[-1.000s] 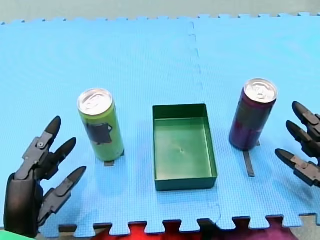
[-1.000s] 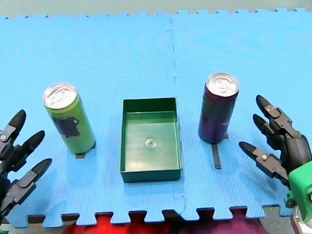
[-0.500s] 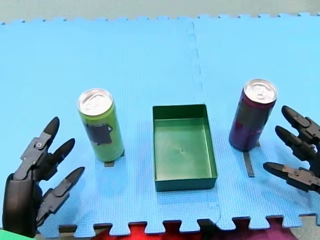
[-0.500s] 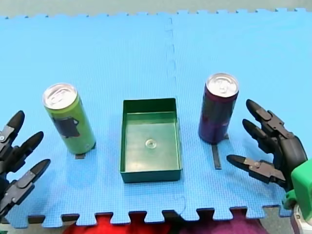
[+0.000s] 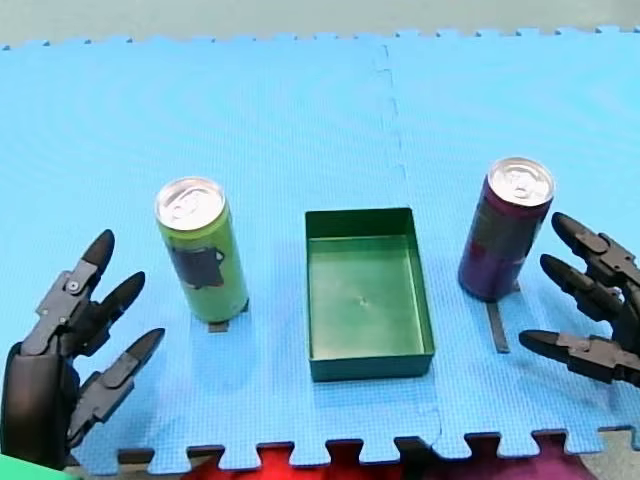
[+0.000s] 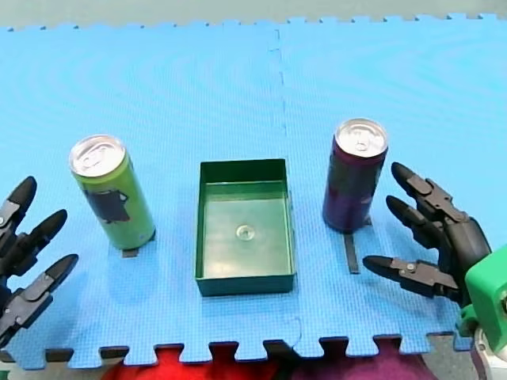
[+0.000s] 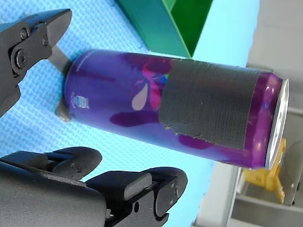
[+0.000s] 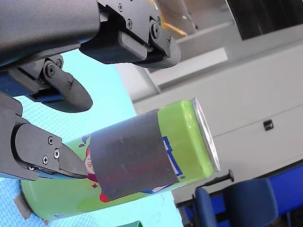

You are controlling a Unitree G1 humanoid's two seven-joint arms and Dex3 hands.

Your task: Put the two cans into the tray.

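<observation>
A green can (image 5: 203,250) stands upright on the mat, left of the tray. The dark green tray (image 5: 370,366) sits in the middle with nothing in it. A purple can (image 5: 503,232) stands upright to the tray's right. My left hand (image 5: 128,290) is at the lower left, a short way from the green can and holding nothing. My right hand (image 5: 542,285) is just right of the purple can, with a small gap between them. In the first wrist view the purple can (image 7: 170,109) lies between black fingers (image 7: 137,187) without contact. The second wrist view has the green can (image 8: 142,161) beyond black fingers (image 8: 66,90).
The blue foam mat (image 5: 300,120) covers the whole surface, and its toothed front edge (image 5: 330,455) runs close to both hands. Short black tape marks (image 5: 497,325) lie at each can's base. Open mat stretches behind the cans.
My right hand has moved left toward the purple can. My left hand has barely moved. Both cans and the tray stay where they were.
</observation>
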